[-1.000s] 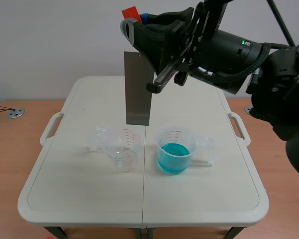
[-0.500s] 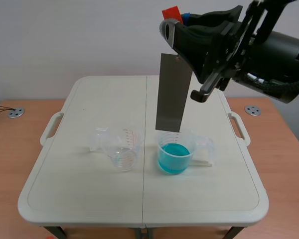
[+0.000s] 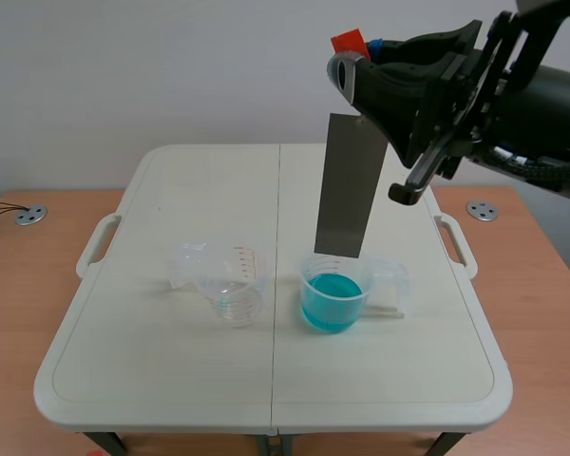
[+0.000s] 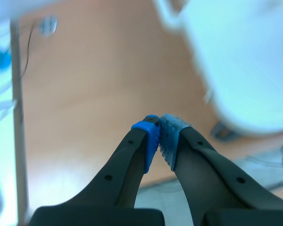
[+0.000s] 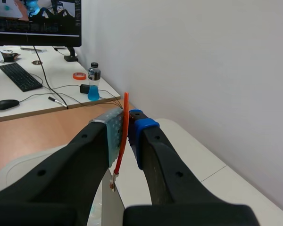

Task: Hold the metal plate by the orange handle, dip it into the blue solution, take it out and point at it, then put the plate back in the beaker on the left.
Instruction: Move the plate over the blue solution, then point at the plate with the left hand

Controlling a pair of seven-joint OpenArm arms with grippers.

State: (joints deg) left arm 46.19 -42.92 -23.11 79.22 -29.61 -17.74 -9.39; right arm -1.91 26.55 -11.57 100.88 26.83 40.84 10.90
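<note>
One metal plate (image 3: 350, 185), with one orange handle (image 3: 349, 42). Two plastic cups: one clear cup (image 3: 230, 285) and one cup of blue liquid (image 3: 332, 293). Two tools: the right tool (image 3: 359, 59) and the left tool (image 4: 159, 128). Two counters: the white counter (image 3: 171, 380) and the far counter (image 5: 37, 101). The far counter carries one monitor (image 5: 35, 21), one keyboard (image 5: 20, 76), one mouse (image 5: 5, 104), one bottle (image 5: 94, 74) and one tape roll (image 5: 79, 75). Two round metal discs: the left disc (image 3: 28, 216) and the right disc (image 3: 482, 210).

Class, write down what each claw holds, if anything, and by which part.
Right claw: the plate, gripped by its orange handle at the top end. Left claw: nothing, shut empty.
</note>
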